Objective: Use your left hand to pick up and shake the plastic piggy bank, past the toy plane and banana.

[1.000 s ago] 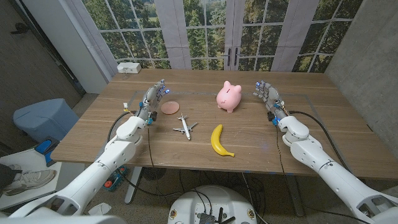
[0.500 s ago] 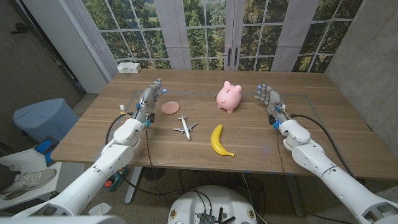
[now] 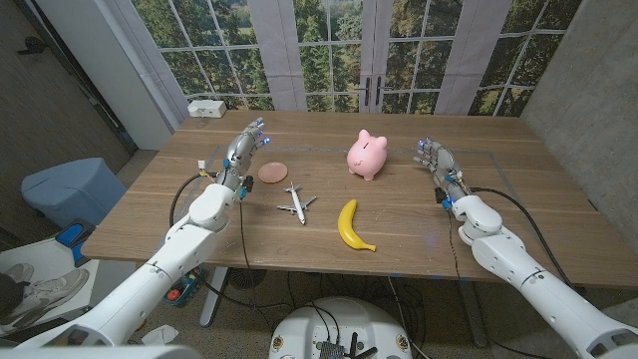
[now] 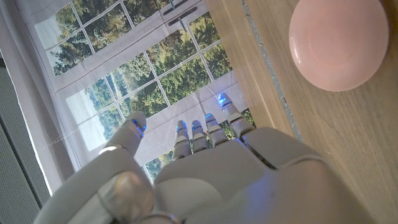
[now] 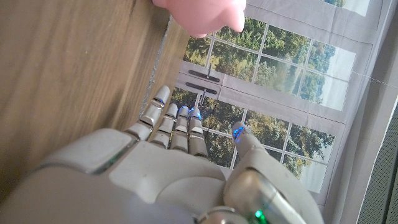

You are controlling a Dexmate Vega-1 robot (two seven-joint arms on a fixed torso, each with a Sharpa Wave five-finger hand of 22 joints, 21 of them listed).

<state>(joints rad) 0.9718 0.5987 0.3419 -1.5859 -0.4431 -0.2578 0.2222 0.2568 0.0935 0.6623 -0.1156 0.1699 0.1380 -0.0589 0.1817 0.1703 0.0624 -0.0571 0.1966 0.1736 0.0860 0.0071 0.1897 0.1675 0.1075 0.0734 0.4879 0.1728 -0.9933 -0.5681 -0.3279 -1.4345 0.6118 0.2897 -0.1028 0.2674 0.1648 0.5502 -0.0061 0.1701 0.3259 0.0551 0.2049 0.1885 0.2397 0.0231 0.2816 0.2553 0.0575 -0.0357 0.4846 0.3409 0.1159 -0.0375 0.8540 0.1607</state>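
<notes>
- Head view: my left hand (image 3: 242, 152) hovers at the far left of the wooden table (image 3: 179, 204), fingers apart, holding nothing. Just to its right lies a small pink disc (image 3: 271, 172). The piggy bank (image 3: 366, 156) stands upright right of centre, towards the far edge, well apart from that hand. The toy plane (image 3: 297, 203) and the banana (image 3: 353, 225) lie nearer me, between the hand's side and the pig. My right hand (image 3: 436, 159) waits just right of the pig, fingers spread, empty and not touching it.
- The reach has not begun, I judge. To do it well I'd carry the left hand rightward along the far side of the table, passing above the disc and beyond the plane, so nothing gets swept. I'd keep the fingers wide and close around the pig's round body; smooth plastic may slip, so a firm wrap before lifting.
- Left wrist view: the left hand's fingers reach out, slightly parted, grasping nothing; the pink disc rests on the wood beside them, untouched.
- Right wrist view: the right hand's fingers are extended and empty; the piggy bank's pink side shows just beyond the fingertips, with a clear gap.
</notes>
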